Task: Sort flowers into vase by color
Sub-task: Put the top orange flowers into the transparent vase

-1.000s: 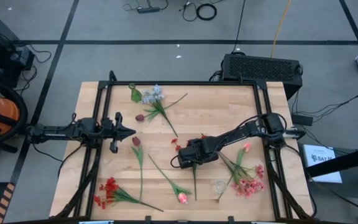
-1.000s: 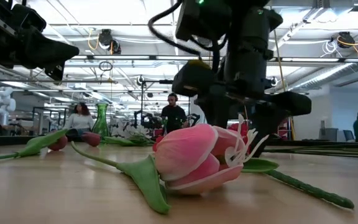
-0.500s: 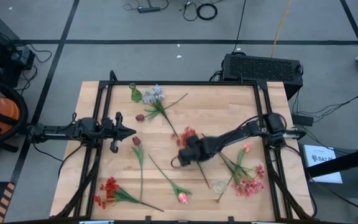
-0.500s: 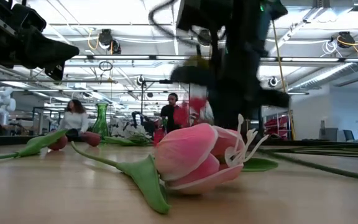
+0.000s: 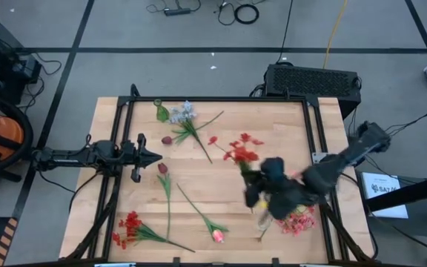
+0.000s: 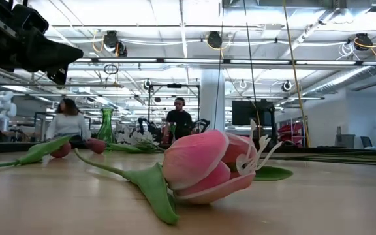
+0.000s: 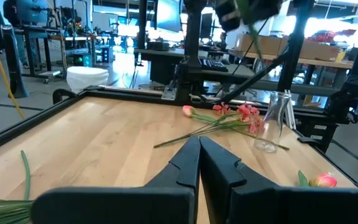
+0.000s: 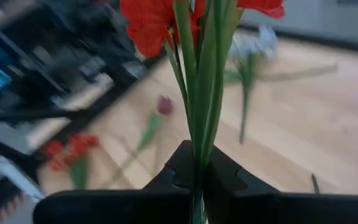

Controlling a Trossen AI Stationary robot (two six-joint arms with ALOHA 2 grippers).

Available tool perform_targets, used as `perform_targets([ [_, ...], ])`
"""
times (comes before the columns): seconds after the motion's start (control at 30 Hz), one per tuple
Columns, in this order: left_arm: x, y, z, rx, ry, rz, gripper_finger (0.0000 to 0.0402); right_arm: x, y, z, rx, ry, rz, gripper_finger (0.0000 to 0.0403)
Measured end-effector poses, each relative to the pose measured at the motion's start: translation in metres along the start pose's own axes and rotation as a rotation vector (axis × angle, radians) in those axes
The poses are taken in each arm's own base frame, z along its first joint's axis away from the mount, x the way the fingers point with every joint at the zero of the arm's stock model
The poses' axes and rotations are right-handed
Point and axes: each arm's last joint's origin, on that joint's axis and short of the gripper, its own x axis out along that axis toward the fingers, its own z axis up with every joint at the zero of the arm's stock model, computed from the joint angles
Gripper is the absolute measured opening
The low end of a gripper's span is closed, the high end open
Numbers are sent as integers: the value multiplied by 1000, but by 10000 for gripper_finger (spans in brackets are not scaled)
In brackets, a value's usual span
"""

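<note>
The right end effector (image 5: 267, 185) is clamped on the green stems of a red flower cluster (image 5: 241, 151), its two dark fingers (image 8: 219, 171) pinched tight around them in the right wrist view, with the red blooms standing out beyond the fingertips. In the high view this end effector hangs just beside a small clear glass vase (image 5: 263, 222), on the side toward the middle of the tabletop (image 5: 273, 126), and the held blooms point away from the vase toward the tabletop's centre.

The left end effector (image 5: 153, 156) waits well apart from the vase at the opposite side of the tabletop, its fingers closed together on nothing.

Counted in the high view, there are two red clusters: the held one and a second red cluster (image 5: 128, 226) lying far from the vase near the corner on the left arm's side. One pink cluster (image 5: 296, 220) lies just beside the vase, toward the right arm's edge. One white sprig (image 5: 185, 113) lies at the far edge, well apart from the vase. Two dark red tulip buds (image 5: 162, 168) lie near the left end effector, and one pink tulip (image 5: 217, 236) lies near the vase along the front edge. A green vase (image 5: 161, 111) lies beside the white sprig, so there are two vases.
</note>
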Motion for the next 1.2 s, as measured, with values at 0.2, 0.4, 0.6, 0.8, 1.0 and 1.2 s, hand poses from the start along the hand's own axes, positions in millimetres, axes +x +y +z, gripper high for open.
perform_targets([
  [0.2, 0, 0, 0, 0, 1, 0, 15, -57, 4, -18, -72, -131, 111, 3],
  [0.4, 0, 0, 0, 0, 1, 0, 15, -92, -5, -41, -99, -231, 157, 3],
  [0.6, 0, 0, 0, 0, 0, 0, 15, -94, -8, -55, -128, -267, 156, 2],
  [0.8, 0, 0, 0, 0, 1, 0, 15, -88, -3, -73, -156, -273, 144, 2],
  [1.0, 0, 0, 0, 0, 0, 0, 15, -80, -5, -96, -185, -273, 134, 2],
  [1.2, 0, 0, 0, 0, 1, 0, 15, -67, -17, -125, -172, -271, 123, 2],
])
